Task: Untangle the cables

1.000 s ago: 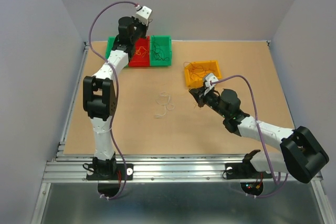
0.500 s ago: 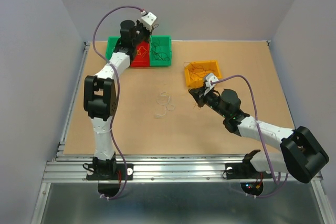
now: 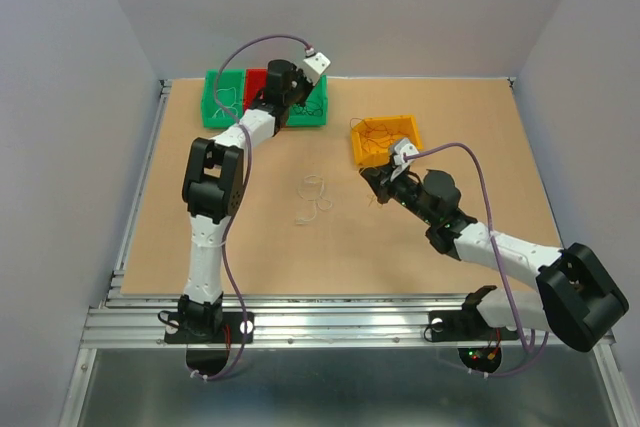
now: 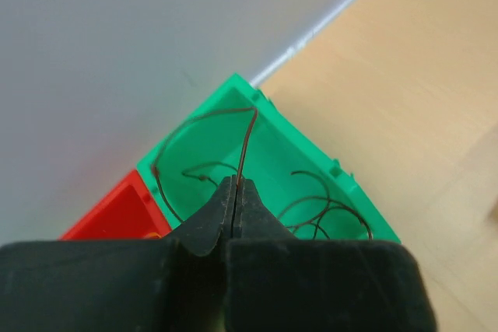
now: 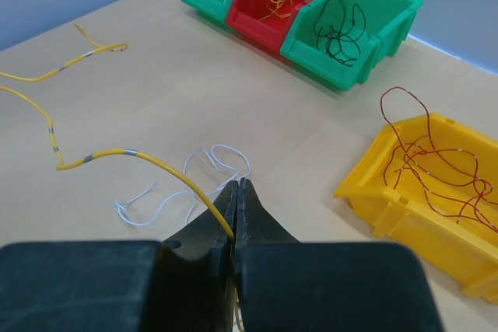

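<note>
Forearm [image 3: 250,128] outstretched, left pincer [image 4: 236,185] above green bin [image 4: 313,159]

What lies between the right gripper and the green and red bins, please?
A loose white cable lies there, clearest in the right wrist view.

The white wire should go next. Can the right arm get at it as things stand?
Probably not yet. The white wire lies uncovered on the table just beyond the right gripper, but that gripper is shut on a yellow wire.
</note>
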Robot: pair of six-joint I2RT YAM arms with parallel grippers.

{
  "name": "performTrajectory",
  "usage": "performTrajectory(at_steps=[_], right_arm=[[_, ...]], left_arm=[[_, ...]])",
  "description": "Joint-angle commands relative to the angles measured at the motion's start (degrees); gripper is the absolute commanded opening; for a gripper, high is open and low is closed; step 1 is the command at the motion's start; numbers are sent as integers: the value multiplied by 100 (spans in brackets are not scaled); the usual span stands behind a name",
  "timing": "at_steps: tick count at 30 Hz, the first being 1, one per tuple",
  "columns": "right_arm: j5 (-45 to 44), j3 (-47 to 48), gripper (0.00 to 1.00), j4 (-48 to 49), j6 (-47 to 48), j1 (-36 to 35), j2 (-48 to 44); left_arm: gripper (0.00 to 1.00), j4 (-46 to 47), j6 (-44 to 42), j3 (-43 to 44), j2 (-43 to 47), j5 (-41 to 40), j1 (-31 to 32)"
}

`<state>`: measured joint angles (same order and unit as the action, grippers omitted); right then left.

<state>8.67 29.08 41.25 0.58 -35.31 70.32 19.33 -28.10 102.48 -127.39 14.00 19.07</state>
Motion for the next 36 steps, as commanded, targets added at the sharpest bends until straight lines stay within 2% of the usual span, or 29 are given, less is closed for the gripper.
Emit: performTrajectory(at_steps=[1, 6, 11, 13, 14, 19, 21, 22, 23, 28, 32, 33, 36], right_arm=[[-111, -183, 1, 445, -32, -20, -212], [-137, -148, 1, 436, -40, -20, -177], [-356, -96, 1, 436, -321, -11, -186], [-409, -104, 1, 445, -357, -20, -195], [-444, -104, 0, 445, -383, -20, -203], [-620, -61, 0, 462, -497, 24, -160], [-682, 9, 1, 462, -576, 42, -81], [-699, 27, 0, 462, -603, 50, -54], [-778, 62, 1, 454, -664, 59, 33], [-674, 535, 1, 462, -858, 173, 490], [159, 827, 1, 567, -831, 173, 833], [666, 888, 0, 629, -762, 174, 895], [1529, 915, 1, 831, -533, 174, 1088]], left_arm=[[0, -351, 198, 238, -119, -538, 18], [0, -781, 698, 396, -216, -993, 35], [2, -1431, 788, 956, -487, -1048, 44], [7, -1555, 945, 1203, -567, -1101, 44], [19, -1721, 955, 1300, -637, -1101, 53], [33, -1802, 885, 1495, -515, -1233, 62], [42, -1740, 824, 1433, -313, -1224, 62], [46, -1705, 849, 1381, -225, -1207, 62], [55, -1609, 876, 1232, -33, -1180, 53], [73, -1257, 1007, 346, 697, -1013, 44], [78, -1151, 1366, -427, 1470, -891, -35], [79, -1151, 1490, -596, 1828, -855, -61], [80, -1195, 1719, -1439, 2575, -24, -167]])
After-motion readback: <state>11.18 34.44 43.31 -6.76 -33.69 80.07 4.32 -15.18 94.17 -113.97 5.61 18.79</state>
